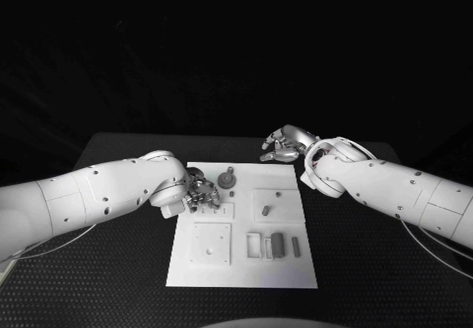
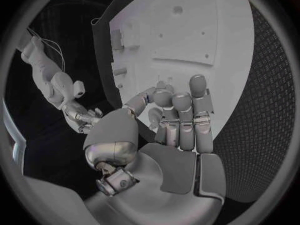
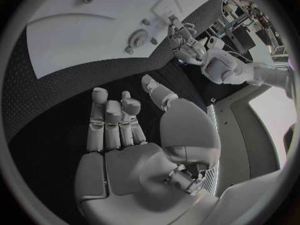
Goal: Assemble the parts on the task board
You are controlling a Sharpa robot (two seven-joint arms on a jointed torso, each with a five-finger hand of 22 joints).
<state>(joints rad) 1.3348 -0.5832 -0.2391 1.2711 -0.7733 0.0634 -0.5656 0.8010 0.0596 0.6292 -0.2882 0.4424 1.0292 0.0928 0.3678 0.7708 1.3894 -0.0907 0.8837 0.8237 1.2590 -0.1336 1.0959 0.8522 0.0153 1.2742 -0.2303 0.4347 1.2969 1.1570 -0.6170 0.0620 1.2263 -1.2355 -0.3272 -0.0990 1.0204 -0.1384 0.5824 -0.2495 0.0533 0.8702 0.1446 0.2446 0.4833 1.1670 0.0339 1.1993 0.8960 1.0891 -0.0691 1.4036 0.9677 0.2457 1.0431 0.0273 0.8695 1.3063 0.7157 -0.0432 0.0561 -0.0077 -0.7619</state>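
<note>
**Left hand on board, right off it**

Board (image 1: 243,263) mid-table, grey parts (image 1: 278,244) beside its near trays. Left hand (image 1: 200,195) curled at its left edge; head view hides any grasp, wrist view shows fingers (image 2: 184,120) together, contents unclear. Right hand (image 1: 285,145) beyond the board, released, fingers (image 3: 112,120) partly bent.

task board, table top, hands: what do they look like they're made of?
Task board: matte white, flat, with crisp machined-looking pockets; probably plastic, could be painted metal.
Table: black with a fine dotted weave, which suggests a rubber or textured mat.
Left hand and right hand: silver with soft highlights, so brushed metal or metallic-coated plastic; can't tell which.
</note>
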